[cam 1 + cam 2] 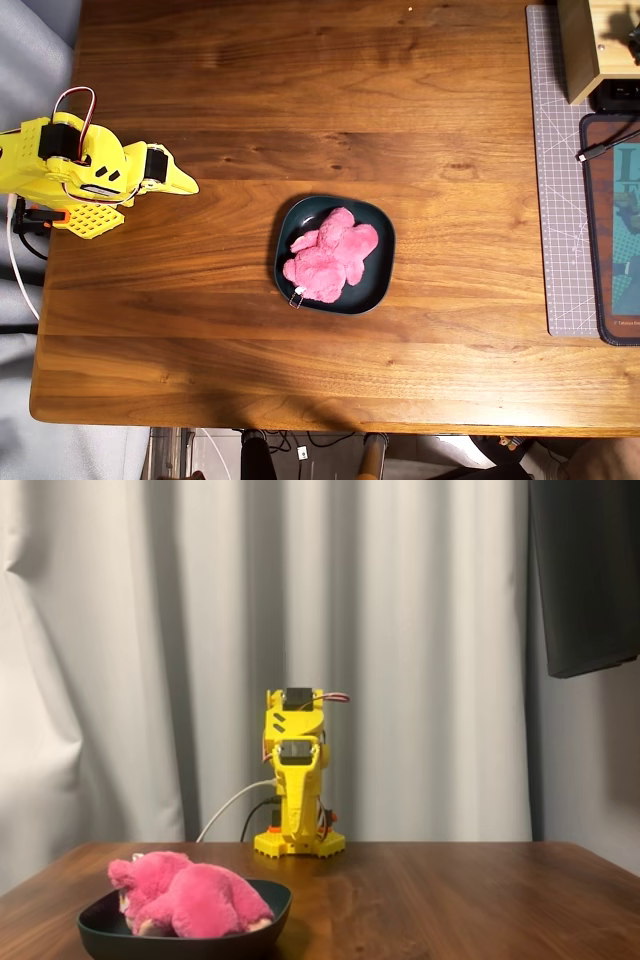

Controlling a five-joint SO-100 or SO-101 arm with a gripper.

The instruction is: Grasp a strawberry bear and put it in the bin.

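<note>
The pink plush strawberry bear (333, 256) lies inside the dark teal bin (378, 285) near the middle of the wooden table in the overhead view. In the fixed view the bear (190, 895) rests in the bin (110, 930) at the lower left. My yellow gripper (183, 182) is folded back at the table's left edge in the overhead view, far from the bin, with its fingers together and nothing in them. In the fixed view the gripper (298, 792) hangs down at the arm's front, behind the bin.
A grey cutting mat (558, 170) lies at the right edge, with a wooden box (590, 45) at its top and a dark pad (615, 230) with a cable. White curtains (200, 630) hang behind the arm's base (298, 845).
</note>
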